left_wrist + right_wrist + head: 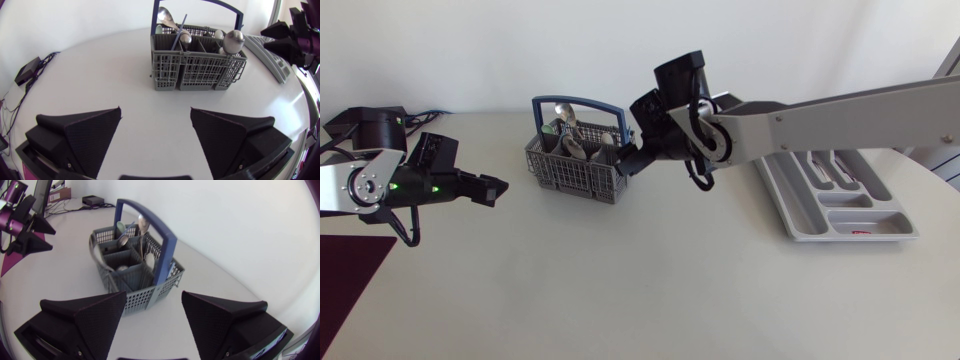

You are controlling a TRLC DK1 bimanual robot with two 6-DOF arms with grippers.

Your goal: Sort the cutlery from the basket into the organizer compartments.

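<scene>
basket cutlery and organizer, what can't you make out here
- Cutlery: lower ends hidden inside the basket walls in every view; count and types unclear.
- Organizer: head view, one end covered by the right arm; contents there unknown.
- Organizer, left wrist view: only an edge shows, partly behind the right gripper.

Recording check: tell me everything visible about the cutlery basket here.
The basket is grey plastic with lattice walls, divided into several compartments, and carries a blue arched handle across its middle. It stands upright on the white table, left of centre in the head view. Metal spoons stand in it, bowls up. The right arm's open jaws sit just at its right end; contact cannot be told.
</scene>
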